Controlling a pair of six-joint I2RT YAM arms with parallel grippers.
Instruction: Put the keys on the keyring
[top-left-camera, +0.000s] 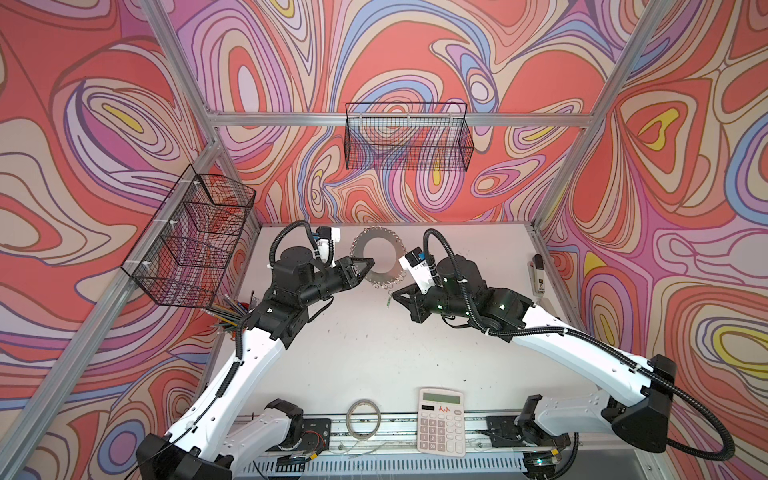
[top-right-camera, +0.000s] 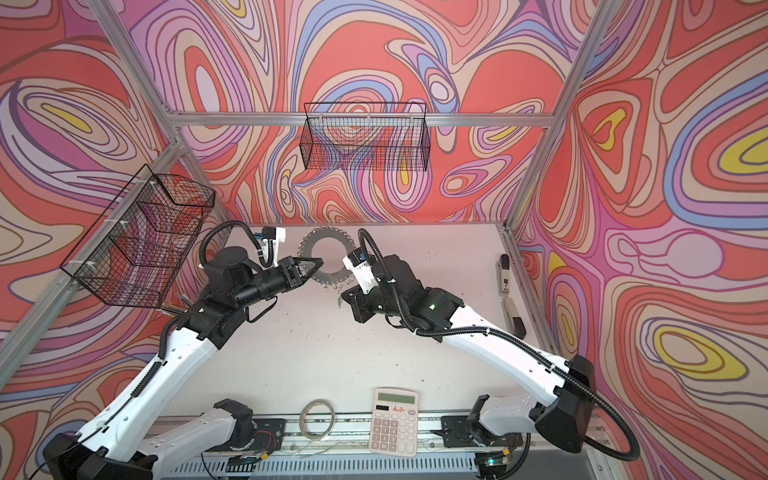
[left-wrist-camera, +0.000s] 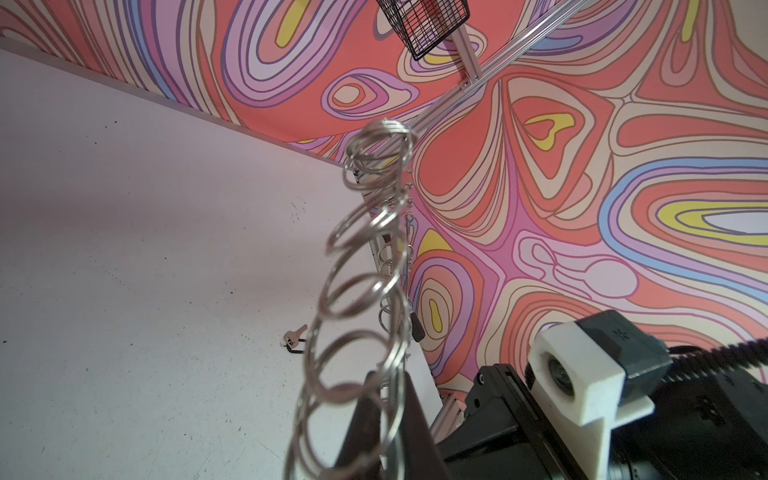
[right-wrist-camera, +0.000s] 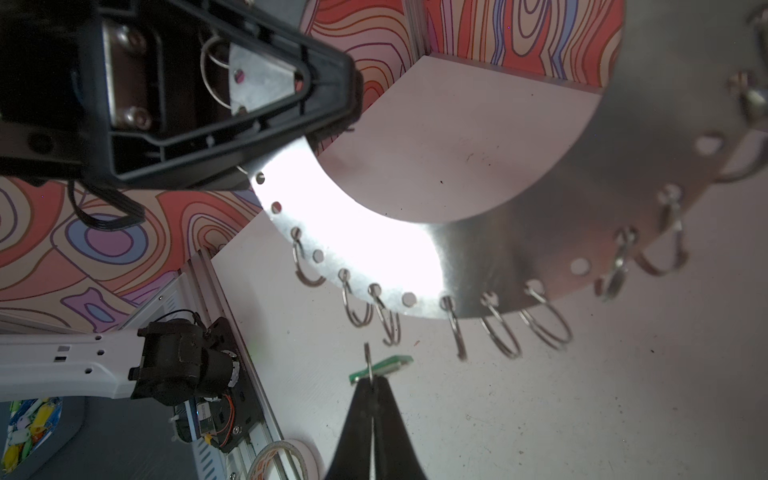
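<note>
Left gripper (top-left-camera: 370, 262) clamps keyring (top-left-camera: 382, 279), right gripper (right-wrist-camera: 371, 385) pinches green-tagged key (right-wrist-camera: 388, 364) — calculator (top-left-camera: 441, 422) well apart.

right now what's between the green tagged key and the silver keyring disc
In the right wrist view, only wire loops hanging off the flat silver keyring; the green-tagged key in the right gripper sits short of them.

calculator (top-left-camera: 441, 422) is lying at the near table (top-left-camera: 374, 353) edge | tape roll (top-left-camera: 349, 419) is lying just beside it | back basket (top-left-camera: 409, 137) and side basket (top-left-camera: 191, 237) are hanging on the frame (top-left-camera: 291, 119) | pencils (top-left-camera: 226, 320) are showing beneath the side basket
</note>
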